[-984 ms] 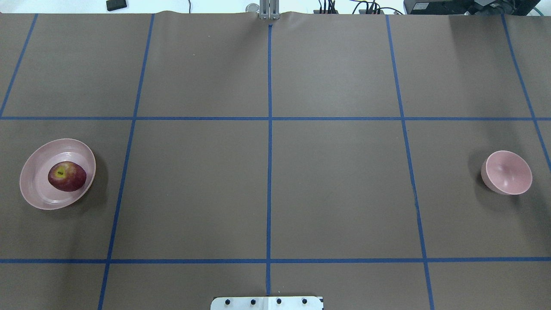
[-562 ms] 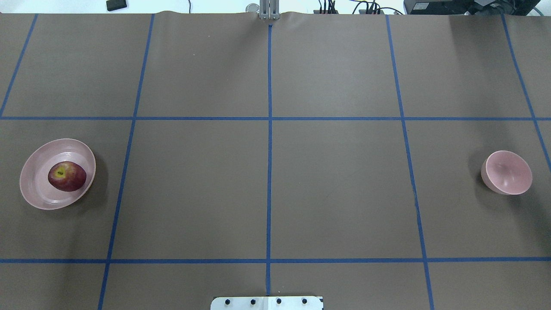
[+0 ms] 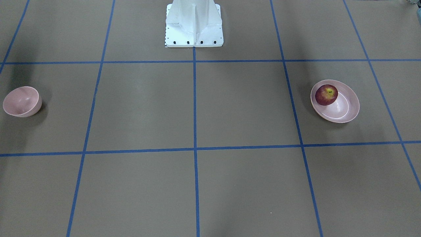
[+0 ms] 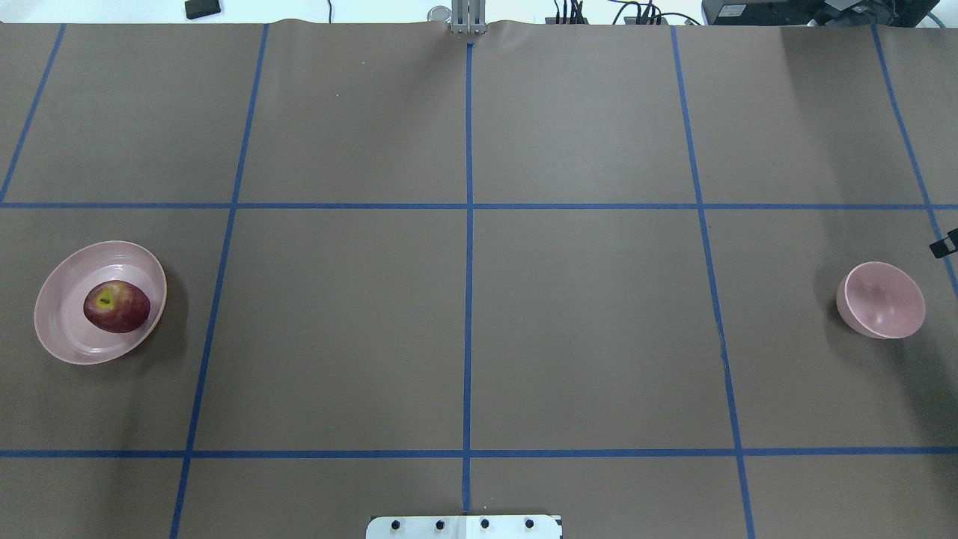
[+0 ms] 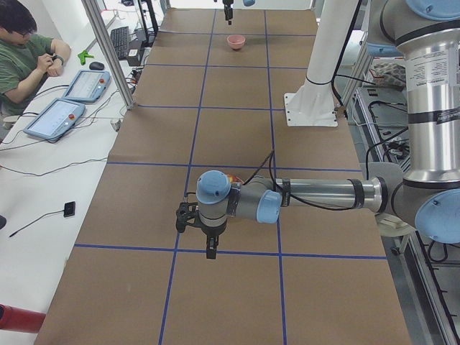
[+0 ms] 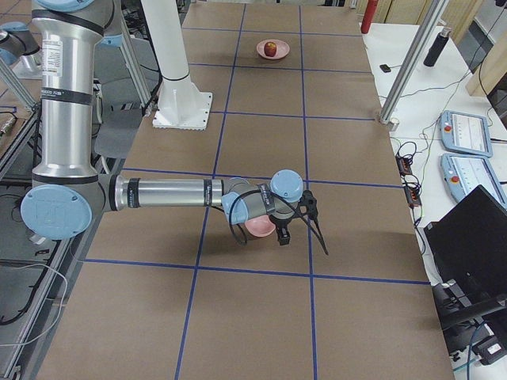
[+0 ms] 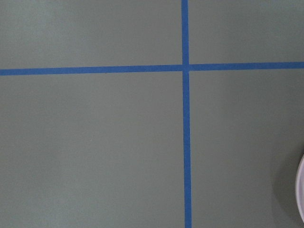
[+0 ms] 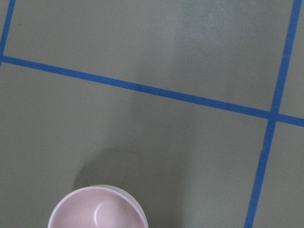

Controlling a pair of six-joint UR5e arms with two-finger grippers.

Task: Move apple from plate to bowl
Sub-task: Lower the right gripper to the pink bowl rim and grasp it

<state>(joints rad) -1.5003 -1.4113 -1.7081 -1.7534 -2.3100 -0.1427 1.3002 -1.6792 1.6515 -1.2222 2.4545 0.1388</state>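
Note:
The dark-red apple sits in the wide pale-pink plate at the table's left; both also show in the front view, the apple on the plate. The small deep pink bowl stands empty at the far right, and shows in the front view and the right wrist view. My right gripper hovers beside the bowl; only a black tip shows in the overhead view. My left gripper hangs near the plate. I cannot tell whether either is open or shut.
The white robot base stands at the table's near middle edge. Blue tape lines grid the brown table. An operator sits at a side desk with tablets. The plate's rim touches the left wrist view's right edge.
A black tip of my right gripper has come into the overhead view at the right edge, just beyond the bowl. The apple, plate and bowl have not moved.

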